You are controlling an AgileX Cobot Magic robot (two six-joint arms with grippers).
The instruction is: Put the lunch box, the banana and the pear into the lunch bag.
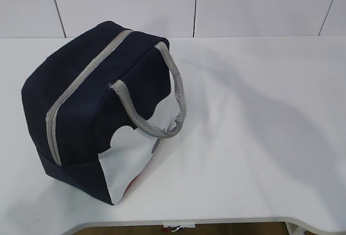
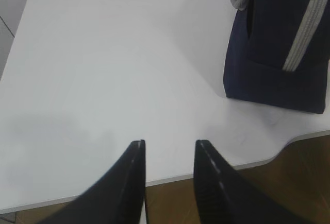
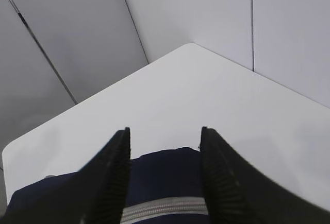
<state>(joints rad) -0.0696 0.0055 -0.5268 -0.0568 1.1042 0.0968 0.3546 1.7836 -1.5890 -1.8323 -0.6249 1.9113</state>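
Navy fabric marks the lunch bag (image 1: 89,92), which stands on the white table (image 1: 259,138) at the left of the exterior view, its grey zipper (image 1: 81,84) drawn closed along the top and one grey webbing handle (image 1: 175,97) drooping over the white side panel. The lunch box, the banana and the pear show in no view; you cannot tell whether they lie inside the bag or outside the frames.

Left gripper (image 2: 169,144): fingers parted and empty, hanging over bare table near the front edge, with the bag's end up and to the right, well apart. Right gripper (image 3: 164,131): fingers spread and empty, poised above the bag's top (image 3: 165,170), the zipper band (image 3: 165,208) running across just below them.

Judged from the closed zipper, the step in hand is either opening the bag or a finished pack; treat it as finished unless you know otherwise. The ring pull is not clearly visible. Leave the closed bag alone and draw the right gripper away.
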